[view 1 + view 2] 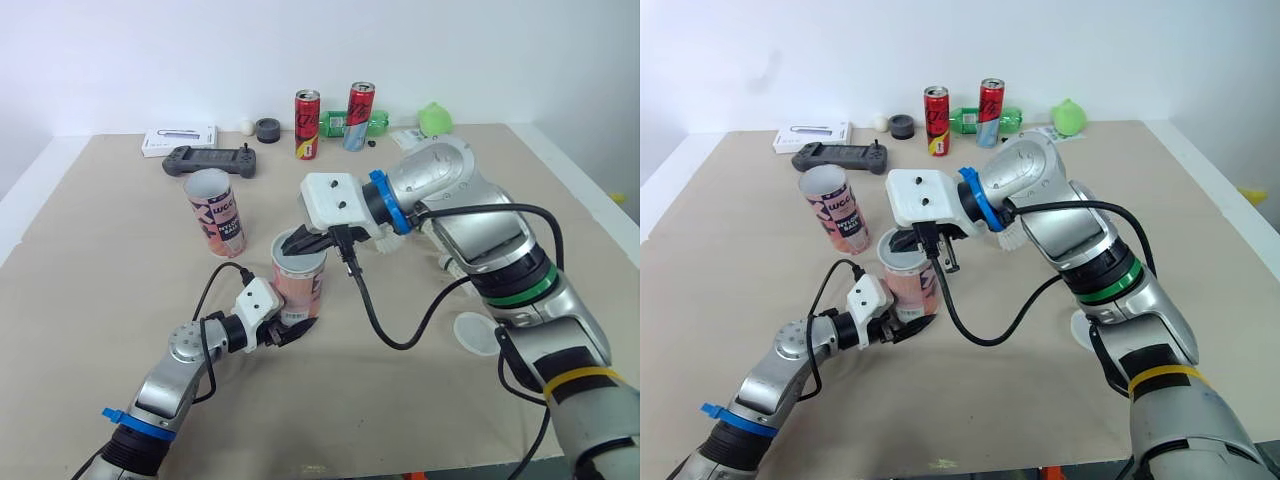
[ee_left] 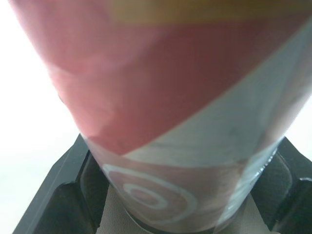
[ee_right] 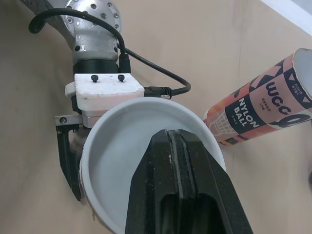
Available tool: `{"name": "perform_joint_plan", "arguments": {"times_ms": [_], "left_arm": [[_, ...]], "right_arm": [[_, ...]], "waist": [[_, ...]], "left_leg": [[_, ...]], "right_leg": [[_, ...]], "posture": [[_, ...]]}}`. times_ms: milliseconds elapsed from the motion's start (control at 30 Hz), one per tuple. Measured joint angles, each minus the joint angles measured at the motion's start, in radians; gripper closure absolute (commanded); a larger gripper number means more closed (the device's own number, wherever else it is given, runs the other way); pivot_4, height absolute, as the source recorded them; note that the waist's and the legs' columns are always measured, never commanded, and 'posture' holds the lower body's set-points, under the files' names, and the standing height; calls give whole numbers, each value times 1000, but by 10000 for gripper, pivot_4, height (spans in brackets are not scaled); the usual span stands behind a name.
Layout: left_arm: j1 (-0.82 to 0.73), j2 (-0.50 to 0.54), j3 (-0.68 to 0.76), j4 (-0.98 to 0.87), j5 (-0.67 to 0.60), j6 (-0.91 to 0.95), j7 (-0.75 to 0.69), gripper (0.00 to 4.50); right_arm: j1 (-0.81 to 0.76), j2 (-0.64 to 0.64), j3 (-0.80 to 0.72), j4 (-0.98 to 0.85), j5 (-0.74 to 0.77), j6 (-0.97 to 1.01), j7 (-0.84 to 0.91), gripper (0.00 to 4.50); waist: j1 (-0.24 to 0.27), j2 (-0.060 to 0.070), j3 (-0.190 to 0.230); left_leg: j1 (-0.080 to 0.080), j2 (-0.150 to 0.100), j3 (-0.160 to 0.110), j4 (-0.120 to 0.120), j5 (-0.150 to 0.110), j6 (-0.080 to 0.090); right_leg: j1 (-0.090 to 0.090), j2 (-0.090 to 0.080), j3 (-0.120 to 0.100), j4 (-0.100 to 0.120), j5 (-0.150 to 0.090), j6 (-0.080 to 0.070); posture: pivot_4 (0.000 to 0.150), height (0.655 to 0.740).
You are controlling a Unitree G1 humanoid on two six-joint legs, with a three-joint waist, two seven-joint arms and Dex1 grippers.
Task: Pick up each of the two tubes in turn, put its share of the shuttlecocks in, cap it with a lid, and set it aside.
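My left gripper (image 1: 288,330) pinches the pink-and-grey cardboard tube (image 1: 300,288) low on its wall, mid-table. My right gripper (image 1: 305,243), fingers pressed together, bears on the pale plastic lid (image 3: 117,146) at its mouth. I judge the tube light, thin-walled and easily crushed or tipped, so a low hold suits. The black-and-pink second tube (image 1: 217,212) stands at its ten o'clock, a spare white lid (image 1: 474,330) at four.

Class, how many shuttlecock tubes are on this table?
2. The near tube is gripped at its base by the left end effector; the far tube stands behind it, toward the robot's left.
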Motion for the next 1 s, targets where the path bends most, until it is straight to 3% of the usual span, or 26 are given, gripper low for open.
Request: {"name": "perform_joint_plan", "arguments": {"times_ms": [500, 1000], "left_arm": [[5, 3, -1, 2, 2, 13, 2, 9450], [13, 5, 3, 28, -6, 21, 2, 9450]], "right_arm": [[55, 44, -37, 49, -1, -19, -4, 44428], [106, 117, -49, 136, -1, -74, -34, 44428]], "waist": [[-1, -2, -14], [-4, -1, -28]], "left_leg": [[3, 0, 0, -1, 0, 0], [20, 2, 2, -4, -3, -2]], "right_leg": [[1, 0, 0, 0, -2, -3], [9, 0, 0, 0, -5, -8]], "posture": [[1500, 7400], [1500, 7400]]}}
